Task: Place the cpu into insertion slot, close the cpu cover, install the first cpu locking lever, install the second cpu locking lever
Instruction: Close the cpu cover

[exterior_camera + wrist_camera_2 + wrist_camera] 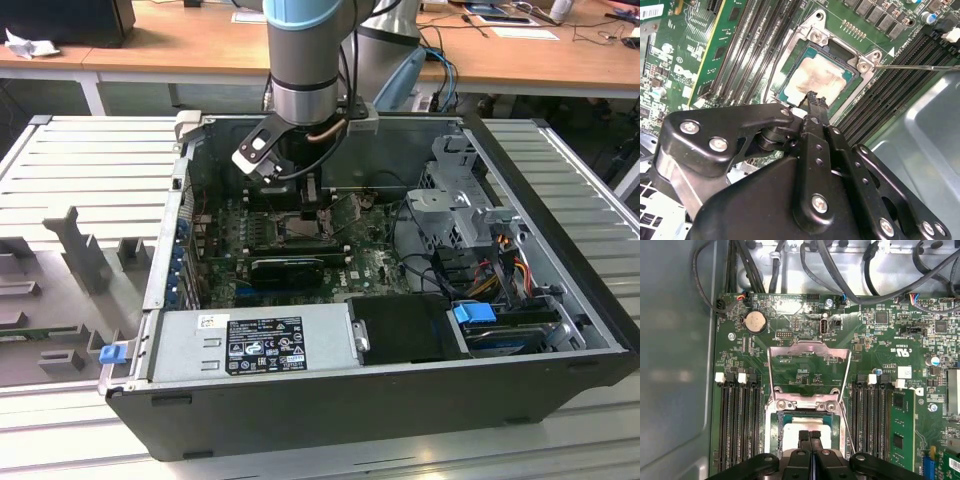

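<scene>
Cpu (816, 77) lies seated in the insertion slot (839, 51), my pincer (815, 98) pressed together just above it; the first wrist view shows the cpu cover (807, 346) standing open.

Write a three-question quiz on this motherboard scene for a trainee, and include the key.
1. True or false: the cpu lies in the insertion slot.
2. The cpu cover is: A) shut over the chip; B) swung open; C) lying outside the case.
3. Fill in: over the cpu, the gripper is ___ (open/shut).
Key: 1 true; 2 B; 3 shut.
</scene>
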You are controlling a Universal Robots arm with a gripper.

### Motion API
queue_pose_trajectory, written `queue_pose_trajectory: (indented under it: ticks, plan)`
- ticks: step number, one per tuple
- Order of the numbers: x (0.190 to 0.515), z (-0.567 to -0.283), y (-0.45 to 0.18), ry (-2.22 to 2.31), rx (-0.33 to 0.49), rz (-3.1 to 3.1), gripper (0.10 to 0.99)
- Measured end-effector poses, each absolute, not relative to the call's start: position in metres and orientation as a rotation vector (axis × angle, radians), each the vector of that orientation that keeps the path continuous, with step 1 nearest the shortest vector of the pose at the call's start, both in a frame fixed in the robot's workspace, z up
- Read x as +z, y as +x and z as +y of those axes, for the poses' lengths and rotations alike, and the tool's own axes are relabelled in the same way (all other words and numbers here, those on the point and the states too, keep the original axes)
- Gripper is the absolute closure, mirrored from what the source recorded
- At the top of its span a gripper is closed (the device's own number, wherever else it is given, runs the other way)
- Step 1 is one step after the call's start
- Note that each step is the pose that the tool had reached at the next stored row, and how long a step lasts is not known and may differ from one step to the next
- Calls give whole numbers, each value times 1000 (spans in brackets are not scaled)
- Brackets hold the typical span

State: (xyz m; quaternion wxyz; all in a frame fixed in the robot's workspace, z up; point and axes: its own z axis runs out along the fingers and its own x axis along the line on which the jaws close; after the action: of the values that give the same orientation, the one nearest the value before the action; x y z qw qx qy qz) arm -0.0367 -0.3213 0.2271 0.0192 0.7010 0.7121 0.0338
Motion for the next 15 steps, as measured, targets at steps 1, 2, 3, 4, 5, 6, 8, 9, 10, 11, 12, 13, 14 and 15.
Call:
queue_pose_trajectory:
  ticks: [1, 2, 3, 4, 5, 6, 8, 9, 10, 11, 12, 13, 14, 15]
  plan:
    - [227, -321, -37, 2176, 105, 2210, 980]
    - [228, -321, -35, 2176, 105, 2210, 980]
    - [228, -321, -34, 2176, 105, 2210, 980]
    - [229, -321, -34, 2176, 105, 2210, 980]
    - [231, -321, -34, 2176, 105, 2210, 980]
    - [231, -321, -34, 2176, 105, 2210, 980]
    - [233, -321, -34, 2176, 105, 2210, 980]
    - [234, -321, -34, 2175, 104, 2210, 980]
    - [234, -321, -34, 2175, 104, 2210, 980]
    - [235, -321, -34, 2175, 104, 2210, 980]
    - [235, -321, -32, 2175, 104, 2210, 980]
    - [235, -321, -31, 2175, 104, 2210, 980]
    - [235, -321, -31, 2175, 104, 2210, 980]
    - [236, -321, -31, 2175, 104, 2210, 980]
